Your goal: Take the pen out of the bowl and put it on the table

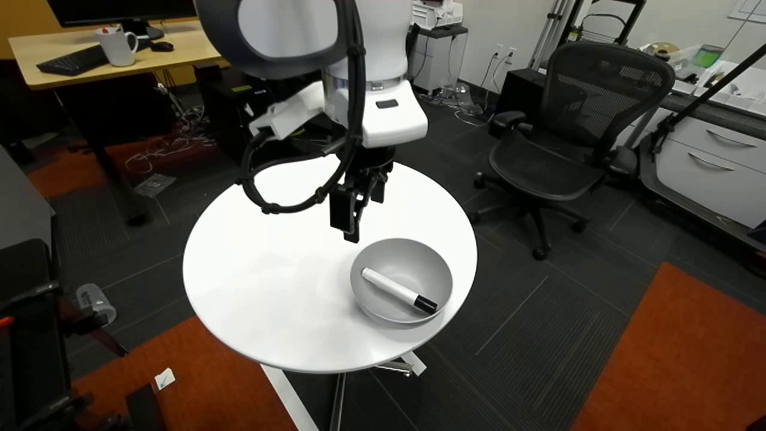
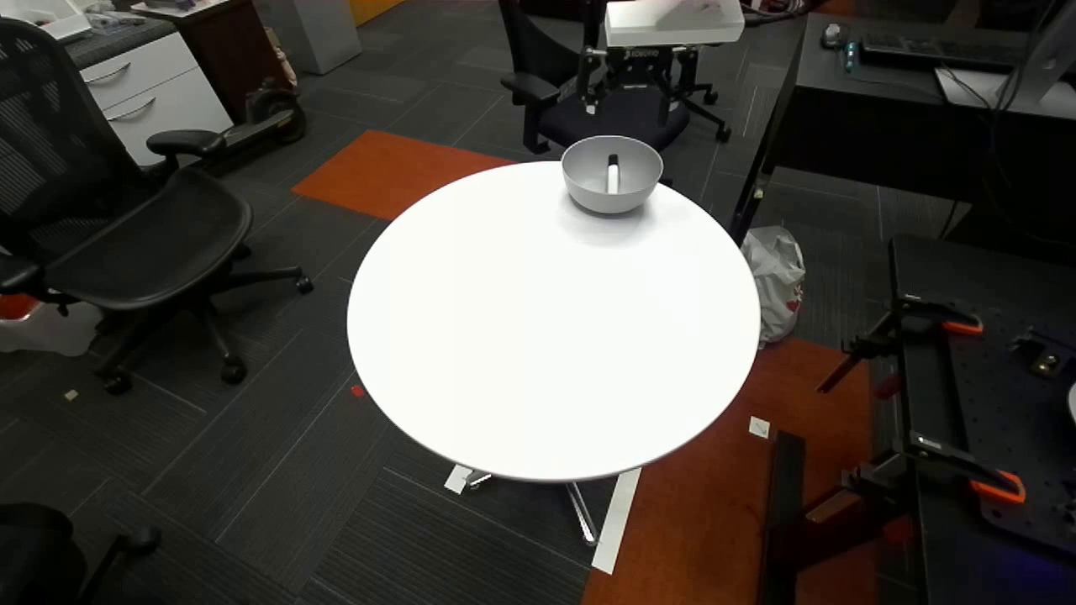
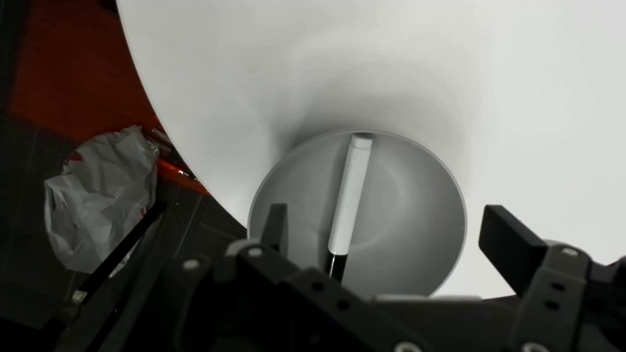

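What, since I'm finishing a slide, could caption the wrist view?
White pen with black end in a grey bowl on a white table, seen past the open hand.

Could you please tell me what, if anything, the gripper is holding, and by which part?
Nothing: the gripper is open, and the pen lies in the bowl.

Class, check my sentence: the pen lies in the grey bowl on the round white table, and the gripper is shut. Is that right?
Not quite: the gripper is open, not shut; the wrist view shows its jaws apart. The rest stands: the pen lies in the grey bowl on the round white table.
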`<control>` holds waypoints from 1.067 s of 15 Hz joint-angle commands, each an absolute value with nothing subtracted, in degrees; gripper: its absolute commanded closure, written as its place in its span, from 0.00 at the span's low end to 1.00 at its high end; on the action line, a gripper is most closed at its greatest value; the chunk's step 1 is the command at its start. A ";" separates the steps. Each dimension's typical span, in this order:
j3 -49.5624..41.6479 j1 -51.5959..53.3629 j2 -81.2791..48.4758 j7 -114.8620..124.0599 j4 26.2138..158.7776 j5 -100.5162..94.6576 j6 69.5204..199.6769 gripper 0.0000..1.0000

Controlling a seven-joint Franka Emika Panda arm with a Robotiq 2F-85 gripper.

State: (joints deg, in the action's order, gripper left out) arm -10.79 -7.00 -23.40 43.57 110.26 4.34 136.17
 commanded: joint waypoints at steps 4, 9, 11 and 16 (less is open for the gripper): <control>-11.86 -6.42 -25.53 44.64 108.96 4.78 136.04 0.00; -11.85 -6.35 -25.49 44.65 108.95 4.77 136.04 0.00; -12.51 -5.93 -26.53 47.13 107.64 4.51 134.96 0.00; -14.74 -5.65 -32.01 56.69 102.58 4.08 130.72 0.00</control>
